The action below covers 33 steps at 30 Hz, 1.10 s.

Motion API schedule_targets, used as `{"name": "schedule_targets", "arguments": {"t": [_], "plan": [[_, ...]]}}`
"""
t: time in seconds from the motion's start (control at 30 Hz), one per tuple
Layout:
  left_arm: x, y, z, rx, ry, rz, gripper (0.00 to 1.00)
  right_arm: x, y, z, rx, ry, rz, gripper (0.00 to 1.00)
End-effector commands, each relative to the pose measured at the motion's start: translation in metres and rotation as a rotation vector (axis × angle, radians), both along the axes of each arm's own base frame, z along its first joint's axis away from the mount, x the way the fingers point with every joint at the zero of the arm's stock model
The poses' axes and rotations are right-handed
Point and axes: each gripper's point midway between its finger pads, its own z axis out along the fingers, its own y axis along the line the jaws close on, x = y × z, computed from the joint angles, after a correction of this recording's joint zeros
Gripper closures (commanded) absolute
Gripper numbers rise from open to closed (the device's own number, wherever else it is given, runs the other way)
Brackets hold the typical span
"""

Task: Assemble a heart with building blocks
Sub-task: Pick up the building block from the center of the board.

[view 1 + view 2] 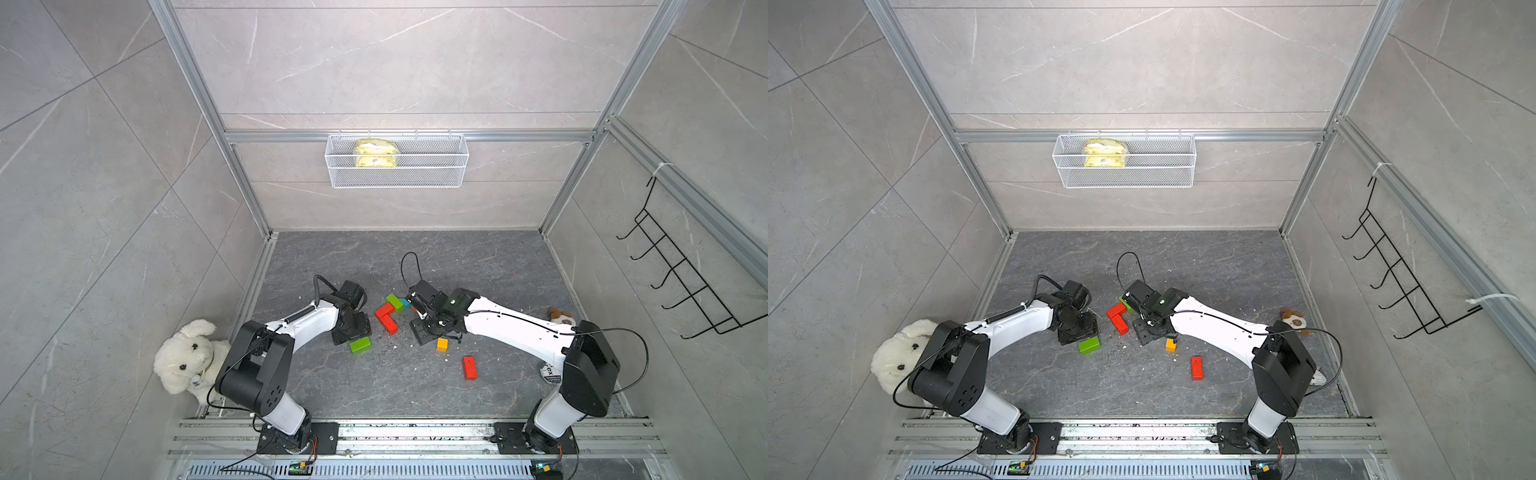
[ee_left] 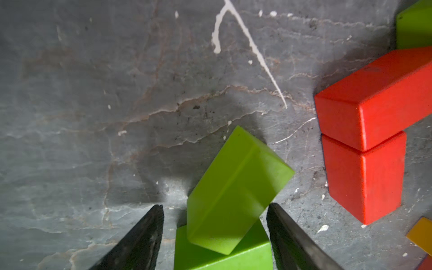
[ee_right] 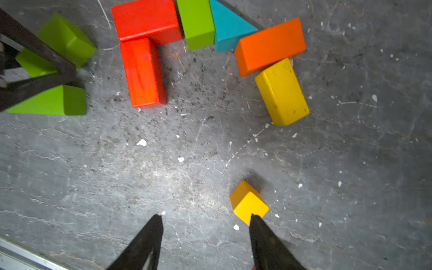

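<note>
Looking through my left wrist camera, I see my left pincer (image 2: 215, 208) with its two black fingers (image 2: 142, 240) apart. A glossy green rectangular bar (image 2: 238, 187) lies tilted between them, one end resting on another green rectangular bar (image 2: 224, 257), one corner at the tip of one finger and a clear gap to the other, so nothing is clamped. On the dark grey stone-patterned tabletop (image 2: 93, 117) two red rectangular bars (image 2: 374, 102) sit touching in an L. Through the right wrist camera, my right pincer (image 3: 205, 217) is also spread, with only bare table between its tips; the small orange-yellow cube (image 3: 247, 201) sits right at the tip of one finger, outside the gap. Farther off, the red L stands just beside a third green bar (image 3: 197, 23), then come a teal triangle (image 3: 230, 28), an orange bar (image 3: 270, 46) and a yellow bar (image 3: 281, 92), each touching or just beside the next in an open arc. In both top views this cluster lies mid-table between my two arms, the cube on the near side of my right pincer; a third red bar (image 1: 469, 368) lies alone, well apart, toward my right arm. A white plush dog (image 1: 187, 357) sits at the left edge, a small brown-and-white plush toy (image 1: 559, 316) near the right edge, and a white wire basket (image 1: 415, 178) holding a yellow packet (image 1: 376, 153) hangs on the back wall.
</note>
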Motion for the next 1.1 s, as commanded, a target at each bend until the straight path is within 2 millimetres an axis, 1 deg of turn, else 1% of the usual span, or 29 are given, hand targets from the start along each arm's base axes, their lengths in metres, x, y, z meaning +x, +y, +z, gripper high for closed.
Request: {"name": "schedule_targets", "arguments": {"t": [0.0,0.1,0.2,0.27,0.3,0.4,0.47,0.6,0.7,0.77,0.8,0.87,0.93,1.0,1.07], "plan": [[0.015,0.004,0.008,0.067,-0.046,-0.039,0.28,0.001,-0.008,0.015,0.041,-0.037,-0.054,0.43],[0.029,-0.001,0.008,0.076,-0.065,-0.065,0.31,-0.003,-0.011,0.018,0.054,-0.036,-0.063,0.47],[0.037,-0.006,0.007,0.08,-0.065,-0.098,0.38,-0.005,-0.017,0.019,0.054,-0.037,-0.077,0.52],[0.037,-0.007,0.004,0.088,-0.048,-0.112,0.48,-0.005,-0.023,0.021,0.053,-0.05,-0.097,0.56],[0.036,-0.006,0.002,0.094,-0.042,-0.116,0.51,-0.003,-0.027,0.023,0.051,-0.062,-0.114,0.59],[0.031,-0.003,0.002,0.11,-0.031,-0.117,0.66,0.0,-0.042,0.033,0.066,-0.105,-0.177,0.65],[0.027,-0.003,0.006,0.112,-0.038,-0.12,0.74,0.004,-0.052,0.04,0.077,-0.129,-0.216,0.68],[0.023,-0.004,0.017,0.121,-0.051,-0.132,0.84,0.01,-0.072,0.048,0.095,-0.15,-0.29,0.72],[0.025,-0.013,0.038,0.143,-0.093,-0.178,0.91,0.013,-0.085,0.053,0.113,-0.156,-0.332,0.72],[0.031,-0.03,0.063,0.161,-0.162,-0.247,0.92,0.013,-0.093,0.055,0.116,-0.158,-0.356,0.72],[0.034,-0.045,0.077,0.163,-0.206,-0.297,0.92,0.013,-0.097,0.055,0.118,-0.158,-0.366,0.72],[0.039,-0.077,0.1,0.163,-0.275,-0.394,0.94,0.012,-0.104,0.055,0.126,-0.154,-0.388,0.72],[0.04,-0.117,0.111,0.126,-0.309,-0.498,0.97,0.01,-0.108,0.052,0.128,-0.147,-0.402,0.72],[0.034,-0.16,0.106,0.092,-0.306,-0.618,0.99,0.008,-0.112,0.05,0.129,-0.142,-0.417,0.72],[0.025,-0.197,0.088,0.088,-0.269,-0.728,1.0,0.004,-0.118,0.046,0.125,-0.134,-0.433,0.72]]}}
